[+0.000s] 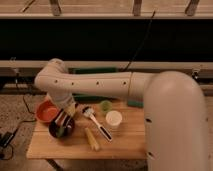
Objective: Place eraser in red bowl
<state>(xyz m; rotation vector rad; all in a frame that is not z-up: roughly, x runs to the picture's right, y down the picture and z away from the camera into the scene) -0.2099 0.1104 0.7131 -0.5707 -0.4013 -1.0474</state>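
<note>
Gripper [64, 116]: clamped on eraser [60, 121], low over dark bowl [54, 133]
Red bowl [44, 111]: right rim hidden behind arm [100, 85]
Table [125, 144]: right side covered by arm

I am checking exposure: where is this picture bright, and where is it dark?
Camera view: warm, dim light; the band behind the wooden table is nearly black, the white arm brightest. The gripper, shut on the striped oblong eraser, hangs over the dark round bowl, beside the orange-red round bowl.
</note>
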